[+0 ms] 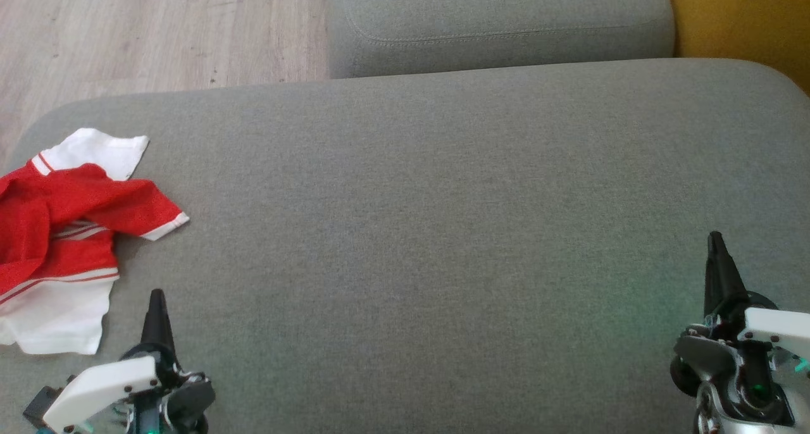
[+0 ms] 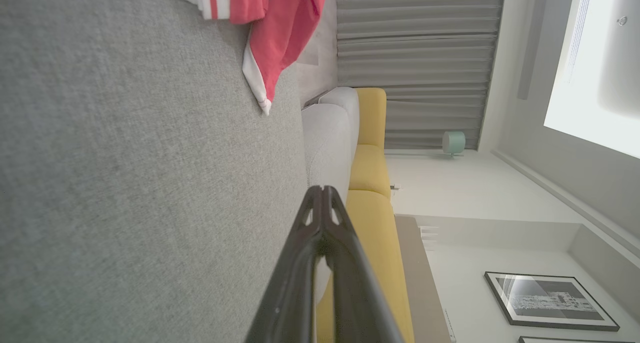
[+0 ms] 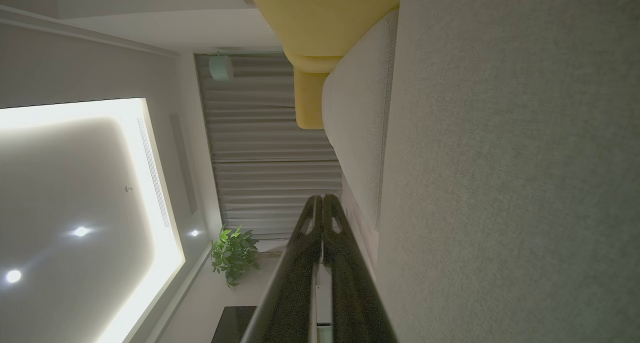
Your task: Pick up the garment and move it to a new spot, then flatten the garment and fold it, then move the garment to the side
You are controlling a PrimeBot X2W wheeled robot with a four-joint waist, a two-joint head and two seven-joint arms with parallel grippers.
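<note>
The garment (image 1: 60, 231), a red and white shirt with striped trim, lies crumpled at the far left of the grey cushion (image 1: 417, 219); its red sleeve (image 2: 280, 38) hangs into the top of the left wrist view. My left gripper (image 1: 156, 295) is shut and empty, just right of the garment's lower white hem and apart from it. In its own wrist view the left gripper (image 2: 321, 189) has both fingertips pressed together. My right gripper (image 1: 715, 236) is shut and empty at the lower right, far from the garment. Its tips (image 3: 320, 198) meet in the right wrist view.
A second grey cushion (image 1: 500, 23) lies beyond the main one, with wooden floor (image 1: 145, 29) at the upper left and a yellow seat (image 1: 747, 16) at the upper right. The wide middle of the main cushion is bare fabric.
</note>
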